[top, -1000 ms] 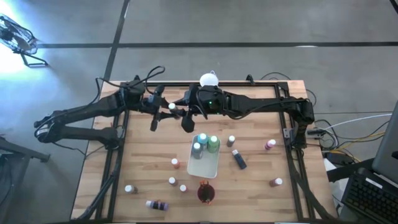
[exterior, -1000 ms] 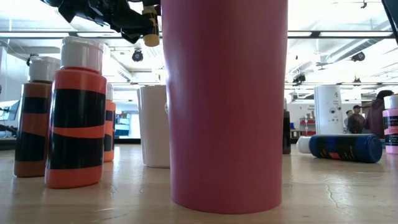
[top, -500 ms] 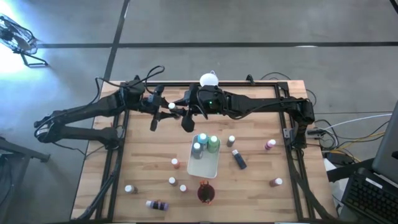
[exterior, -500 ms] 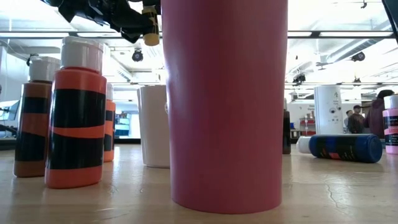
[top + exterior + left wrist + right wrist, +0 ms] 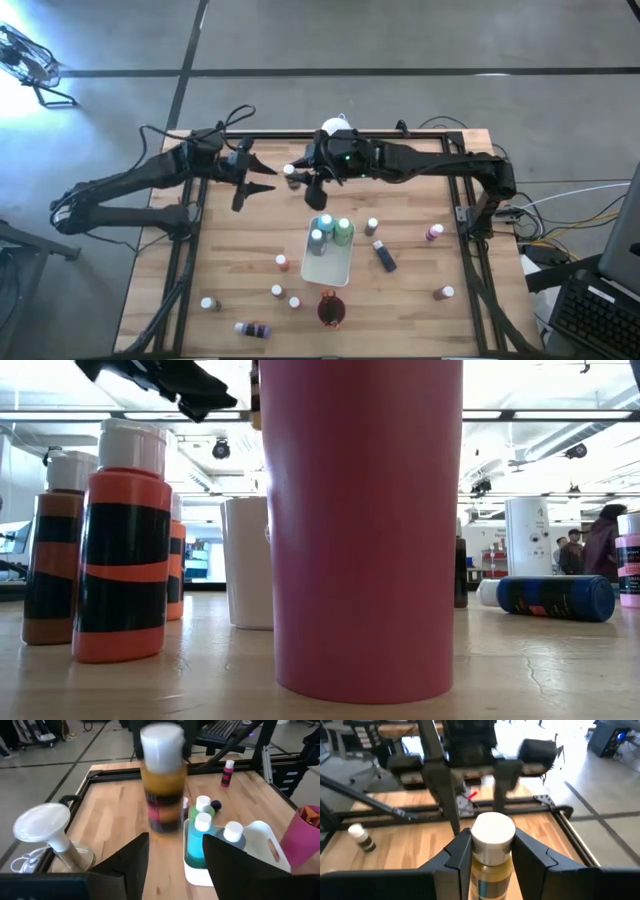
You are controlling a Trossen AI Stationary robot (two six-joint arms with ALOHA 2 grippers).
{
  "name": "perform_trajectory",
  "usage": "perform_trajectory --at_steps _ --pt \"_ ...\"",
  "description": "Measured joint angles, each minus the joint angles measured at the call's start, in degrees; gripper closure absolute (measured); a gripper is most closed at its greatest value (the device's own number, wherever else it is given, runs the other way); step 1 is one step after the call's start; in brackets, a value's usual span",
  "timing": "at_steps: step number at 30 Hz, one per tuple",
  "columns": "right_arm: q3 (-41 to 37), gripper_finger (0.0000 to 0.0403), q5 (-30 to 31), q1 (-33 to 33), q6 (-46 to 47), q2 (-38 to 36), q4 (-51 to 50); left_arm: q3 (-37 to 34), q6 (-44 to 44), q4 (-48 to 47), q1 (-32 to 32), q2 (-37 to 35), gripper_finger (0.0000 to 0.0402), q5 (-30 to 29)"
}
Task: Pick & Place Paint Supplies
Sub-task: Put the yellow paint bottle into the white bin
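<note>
A yellow paint bottle with a white cap (image 5: 492, 834) sits between my right gripper's (image 5: 491, 845) fingers, above the far half of the table; it shows in the high view (image 5: 290, 171) and, blurred, in the left wrist view (image 5: 162, 785). My left gripper (image 5: 253, 180) is open and stands a short way to the left of the bottle, its fingers (image 5: 131, 857) apart from it. The white tray (image 5: 330, 268) holds three bottles, among them teal (image 5: 325, 222) and green (image 5: 343, 231). Other bottles stand or lie scattered on the wood. My right gripper pinches the yellow bottle by its white cap (image 5: 491, 870), one finger (image 5: 457, 857) on each side. The fingers come level from the table's right. The bottle is lifted clear of the table and stands upright, cap up.
A white globe on a metal base (image 5: 335, 127) stands at the far edge, just behind the grippers. The dark red cup (image 5: 330, 310) is near the tray's near end. A dark blue bottle (image 5: 384, 256) and a purple one (image 5: 252, 328) lie on their sides.
My left gripper has drawn back toward the table's left, away from the yellow bottle, which it no longer touches. The bottle has passed to my right gripper, which has carried it a little toward the table's right.
</note>
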Motion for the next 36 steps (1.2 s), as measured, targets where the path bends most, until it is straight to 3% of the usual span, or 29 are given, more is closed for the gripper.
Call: perform_trajectory --at_steps 9,13,19,24,26,36 --pt "-0.18 0.0298 -0.32 3.42 -1.38 -8.83 -11.64 0.07 1.88 -8.45 0.02 -8.43 0.0212 -12.73" --pt "-0.32 0.0298 -0.05 7.82 -0.84 -13.75 -16.32 0.07 1.86 -10.75 0.02 -11.02 0.0211 -14.51" --pt "-3.8 0.0298 16.24 19.56 5.67 -20.84 -20.98 0.04 1.84 -11.68 0.02 -13.14 0.0211 -15.78" --pt "-12.05 0.0298 32.31 30.2 10.77 -24.38 -17.76 0.0 2.58 -11.33 0.02 -14.21 0.0211 -19.15" --pt "-16.22 0.0298 35.5 32.65 12.06 -25.33 -15.07 0.0 2.58 -10.55 0.02 -14.34 0.0211 -19.87" --pt "-38.68 0.0298 35.28 34.32 21.85 -30.72 3.87 -0.02 0.0 -8.64 0.04 -14.3 0.0211 -19.89"
